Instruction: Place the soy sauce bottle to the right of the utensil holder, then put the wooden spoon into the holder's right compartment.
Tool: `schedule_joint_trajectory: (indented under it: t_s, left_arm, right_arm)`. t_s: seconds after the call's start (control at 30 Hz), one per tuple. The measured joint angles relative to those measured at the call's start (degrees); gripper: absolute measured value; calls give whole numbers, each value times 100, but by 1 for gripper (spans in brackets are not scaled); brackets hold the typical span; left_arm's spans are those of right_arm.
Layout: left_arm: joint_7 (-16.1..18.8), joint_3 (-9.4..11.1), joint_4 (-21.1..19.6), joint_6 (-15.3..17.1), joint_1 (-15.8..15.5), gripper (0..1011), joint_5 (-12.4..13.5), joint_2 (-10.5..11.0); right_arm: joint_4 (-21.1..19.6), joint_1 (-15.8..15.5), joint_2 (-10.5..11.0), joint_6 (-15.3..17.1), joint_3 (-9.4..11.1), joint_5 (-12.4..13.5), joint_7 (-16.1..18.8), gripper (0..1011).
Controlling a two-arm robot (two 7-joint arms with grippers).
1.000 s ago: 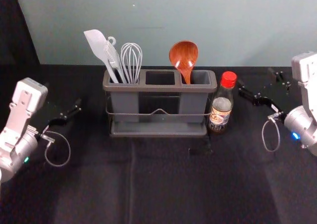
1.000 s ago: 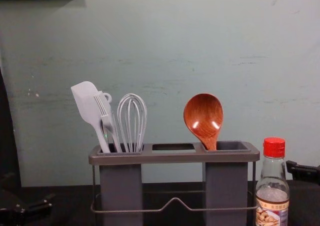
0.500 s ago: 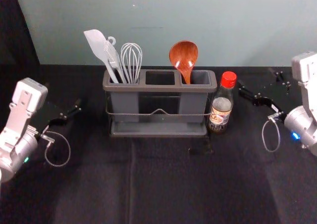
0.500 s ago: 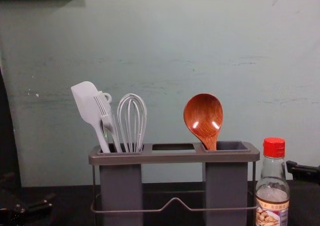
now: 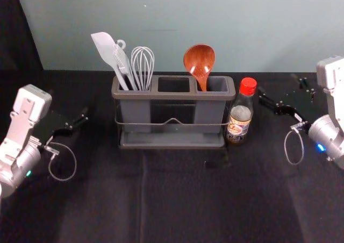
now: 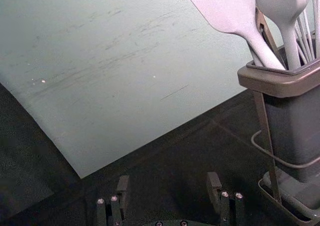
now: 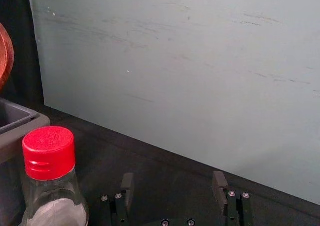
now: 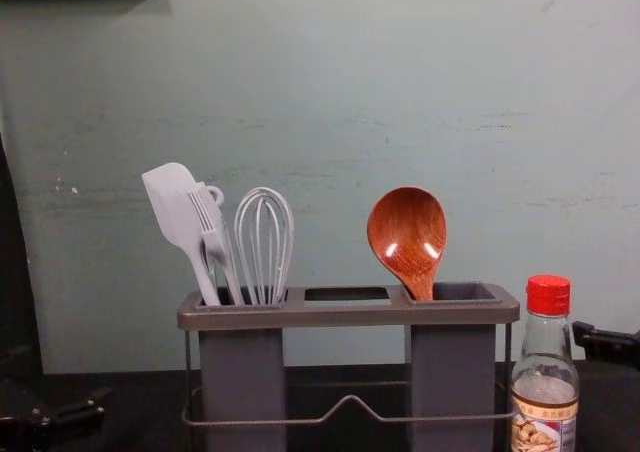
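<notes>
Apparently we are at the end of the job, with both placements made. The soy sauce bottle [image 5: 239, 115] stands upright on the desk [image 5: 177, 200], just beside the right end of the utensil holder [image 5: 172, 96]; we cannot tell whether they touch. The wooden spoon [image 5: 199, 59] leans bowl-up in the right compartment [image 5: 208, 113]. As we judge it, nothing is left but perhaps a final check.

Counting up, we have one bottle, one wooden spoon and one holder with three openings. In its left compartment [image 5: 135, 114] we count one spatula [image 5: 103, 47], one whisk [image 5: 143, 68] and at least one ridged tool [image 8: 212, 234]; overlap hides the exact number.

Of our two grippers, the left gripper [image 6: 168, 180] is parked off the holder's left side and the right gripper [image 7: 174, 178] waits beyond the bottle. Both have their fingers spread, gripping nothing.
</notes>
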Motion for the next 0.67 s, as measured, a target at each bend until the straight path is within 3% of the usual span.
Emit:
schedule_joint_trajectory:
  t_s: [0.67]
  left_arm:
    - [0,0,0,0,0,1000,0,0]
  right_arm:
    - [0,0,0,0,0,0,1,1002]
